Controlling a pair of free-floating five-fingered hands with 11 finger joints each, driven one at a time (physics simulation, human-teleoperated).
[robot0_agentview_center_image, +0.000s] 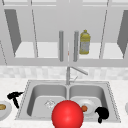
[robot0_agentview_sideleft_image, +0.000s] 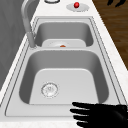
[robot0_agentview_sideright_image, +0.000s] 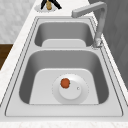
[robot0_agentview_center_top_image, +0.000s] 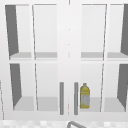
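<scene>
My left hand (robot0_agentview_center_image: 15, 96) hovers left of the sink, just above a white plate (robot0_agentview_center_image: 3, 110) that carries a brown piece of food (robot0_agentview_sideright_image: 49, 6). Its fingers (robot0_agentview_sideleft_image: 82, 110) are straight and reach over the sink's left rim; they hold nothing. My right hand (robot0_agentview_center_image: 102, 113) hangs at the sink's front right corner, fingers (robot0_agentview_sideleft_image: 116, 2) loose, holding nothing. A white plate (robot0_agentview_sideright_image: 75, 93) with a small orange item (robot0_agentview_sideright_image: 65, 83) lies in the right basin. A large red ball (robot0_agentview_center_image: 67, 115) shows at the sink's front edge.
A double steel sink (robot0_agentview_center_image: 25, 100) with a tap (robot0_agentview_center_image: 68, 75) sits in a white counter. A second plate (robot0_agentview_sideleft_image: 83, 8) with a red item (robot0_agentview_sideleft_image: 76, 4) stands on the right counter. A yellow bottle (robot0_agentview_center_top_image: 85, 96) stands in the glass-door wall cabinet.
</scene>
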